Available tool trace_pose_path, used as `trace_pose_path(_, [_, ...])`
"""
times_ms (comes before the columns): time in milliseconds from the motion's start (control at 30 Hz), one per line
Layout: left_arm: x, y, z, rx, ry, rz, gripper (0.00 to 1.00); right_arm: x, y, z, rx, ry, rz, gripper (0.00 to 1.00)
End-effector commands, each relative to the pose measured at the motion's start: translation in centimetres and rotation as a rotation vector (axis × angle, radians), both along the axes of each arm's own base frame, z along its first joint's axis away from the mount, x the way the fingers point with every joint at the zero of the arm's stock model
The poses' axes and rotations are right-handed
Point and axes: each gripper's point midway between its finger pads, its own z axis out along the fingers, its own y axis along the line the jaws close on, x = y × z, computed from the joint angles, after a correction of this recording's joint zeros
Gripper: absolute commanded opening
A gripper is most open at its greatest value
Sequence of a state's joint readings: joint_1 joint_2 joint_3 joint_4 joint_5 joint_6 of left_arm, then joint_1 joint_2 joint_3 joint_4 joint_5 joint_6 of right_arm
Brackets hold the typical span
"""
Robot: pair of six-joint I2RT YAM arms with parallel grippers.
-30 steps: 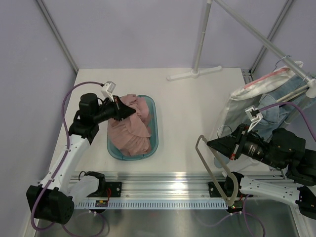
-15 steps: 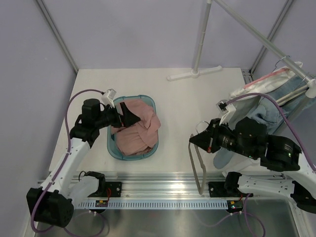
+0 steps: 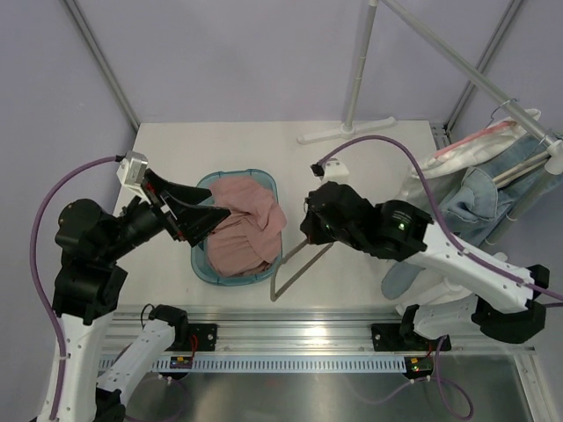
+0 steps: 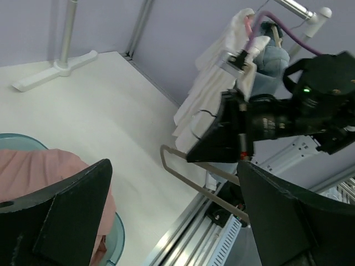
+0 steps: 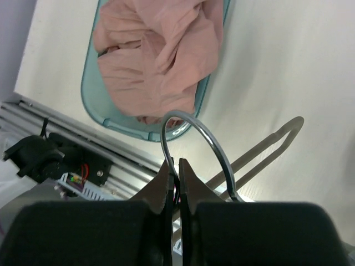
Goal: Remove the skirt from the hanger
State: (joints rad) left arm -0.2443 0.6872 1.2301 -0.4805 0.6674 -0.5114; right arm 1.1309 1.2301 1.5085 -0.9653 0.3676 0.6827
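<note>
The soft, light pink skirt lies heaped in the teal plastic basket, likely best gathered by a fold, near the wide-open left tool, as the right tool pinches the stiff grey metal hanger at its hook.

R gripper pinched tight on hanger hook, 6 o'clock. Hanger body runs off toward 3 o'clock, held up well above table. Pink skirt heaped in teal basket, 11 o'clock. Rail at 8 o'clock.
</note>
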Motion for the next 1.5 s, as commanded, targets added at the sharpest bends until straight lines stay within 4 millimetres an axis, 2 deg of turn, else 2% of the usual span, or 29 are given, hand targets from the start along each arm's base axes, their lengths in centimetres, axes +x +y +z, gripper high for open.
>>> trace_pose_path(0, [-3.2, -0.6, -0.2, -0.026, 0.06, -0.104, 0.97, 2.7, -0.3, 1.1, -0.069, -0.064, -0.121, 0.0])
trace_pose_path(167, [-4.8, -0.4, -1.8, 0.024, 0.083, -0.125, 0.92, 5.1, 2.4, 0.1, -0.161, -0.032, -0.154, 0.0])
trace_pose_path(200, [-4.9, -0.3, -2.2, 0.034, 0.082, -0.127, 0.92, 5.4, 3.0, 1.3, -0.133, -0.04, -0.154, 0.0])
trace_pose_path(267, [-5.2, -0.5, -3.1, 0.043, 0.102, -0.142, 0.91, 6.2, 4.5, 0.5, -0.173, -0.025, -0.165, 0.0])
trace_pose_path(300, [-5.3, -0.5, -3.1, 0.046, 0.099, -0.145, 0.9, 6.2, 4.3, 0.3, -0.183, -0.021, -0.166, 0.0])
trace_pose_path(433, [-5.6, -0.5, -4.2, 0.069, 0.121, -0.152, 0.89, 7.2, 5.9, 0.6, -0.198, -0.023, -0.165, 0.0])
trace_pose_path(633, [-5.2, -0.4, -5.8, 0.109, 0.152, -0.143, 0.88, 7.6, 7.1, 1.2, -0.187, -0.021, -0.154, 0.0])
trace_pose_path(800, [-4.4, 0.4, -7.3, 0.173, 0.177, -0.086, 0.81, 7.5, 7.4, 1.6, -0.179, -0.017, -0.142, 0.0])
trace_pose_path(1033, [-3.1, 0.5, -8.4, 0.203, 0.213, -0.059, 0.63, 7.5, 8.3, 1.5, -0.192, -0.001, -0.118, 0.0])
trace_pose_path(1167, [-2.2, 0.8, -9.1, 0.235, 0.233, -0.026, 0.23, 7.4, 8.5, 1.7, -0.182, -0.003, -0.1, 0.01])
trace_pose_path(1267, [-1.7, 1.0, -9.8, 0.254, 0.247, -0.011, 0.0, 6.9, 8.8, 1.5, -0.168, 0.008, -0.064, 0.11])
trace_pose_path(1300, [-1.7, 1.0, -10.0, 0.255, 0.247, -0.007, 0.0, 6.5, 8.8, 1.9, -0.155, 0.008, -0.04, 0.28])
trace_pose_path(1367, [-1.3, 1.2, -10.5, 0.261, 0.25, 0.009, 0.0, 6.1, 8.5, 1.8, -0.157, 0.016, -0.029, 0.5])
trace_pose_path(1400, [-1.3, 1.3, -10.5, 0.262, 0.246, 0.017, 0.0, 5.8, 8.2, 2.2, -0.147, 0.018, -0.018, 0.66])
trace_pose_path(1467, [-1.0, 1.2, -10.7, 0.258, 0.241, 0.02, 0.0, 5.2, 7.5, 2.3, -0.143, 0.027, -0.017, 0.79])
